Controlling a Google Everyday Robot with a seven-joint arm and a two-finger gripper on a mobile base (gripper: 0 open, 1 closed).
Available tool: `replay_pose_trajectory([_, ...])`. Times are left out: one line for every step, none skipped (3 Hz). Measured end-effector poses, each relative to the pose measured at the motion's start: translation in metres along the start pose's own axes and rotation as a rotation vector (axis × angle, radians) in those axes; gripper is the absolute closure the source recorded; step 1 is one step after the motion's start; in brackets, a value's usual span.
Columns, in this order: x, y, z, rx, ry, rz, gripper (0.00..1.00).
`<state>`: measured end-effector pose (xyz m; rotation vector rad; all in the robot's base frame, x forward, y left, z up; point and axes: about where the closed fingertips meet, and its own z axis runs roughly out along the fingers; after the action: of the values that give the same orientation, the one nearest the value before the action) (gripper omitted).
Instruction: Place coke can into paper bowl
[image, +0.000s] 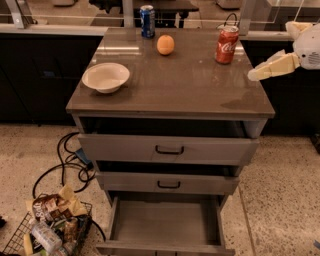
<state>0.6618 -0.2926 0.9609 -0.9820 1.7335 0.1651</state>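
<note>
The red coke can stands upright at the back right of the brown cabinet top. The cream paper bowl sits empty at the left side of the top, far from the can. My gripper reaches in from the right edge. It hovers over the cabinet's right edge, a short way to the right of the can and nearer the front, and touches nothing.
An orange fruit and a dark blue can stand at the back of the top. The bottom drawer is pulled out; the two upper drawers are slightly open. A wire basket of trash and cables lie on the floor at the left.
</note>
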Motion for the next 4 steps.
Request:
replay_pose_trajectory([0.0,0.0,0.0,0.0,0.0,0.0,0.0])
replay_pose_trajectory([0.006,-0.018,0.013,0.031,-0.056,0.065,0.0])
replay_pose_trajectory([0.013,-0.062,0.044,0.089,-0.185,0.189,0.0])
replay_pose_trajectory([0.017,-0.086,0.06,0.124,-0.245,0.256,0.0])
